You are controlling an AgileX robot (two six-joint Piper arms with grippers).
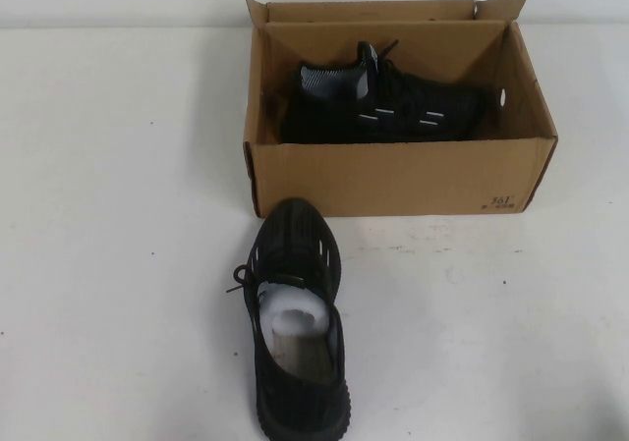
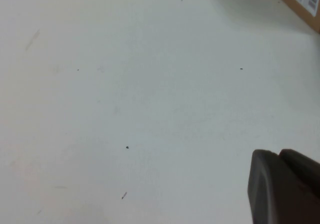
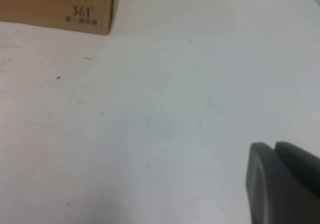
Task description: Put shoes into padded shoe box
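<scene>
The cardboard shoe box [image 1: 398, 176] sits open at the far middle of my white table [image 1: 118, 264], flaps up. One black knit sneaker [image 1: 383, 107] already lies inside it on its side, white dashes facing up and its grey collar toward my left. The second sneaker [image 1: 295, 323] stands upright on the table just in front of the box's near wall, toe toward the box and nearly touching it, white stuffing showing in its opening (laces trailing off to my left).

My left gripper [image 2: 285, 186] shows only in its own wrist camera, as a dark finger over bare tabletop, with a labelled corner of the box at the frame's edge. My right gripper [image 3: 282, 181] likewise hangs over bare table, the box's printed "361°" corner well apart from it. Neither holds anything that I can see, but I cannot tell how wide either stands
</scene>
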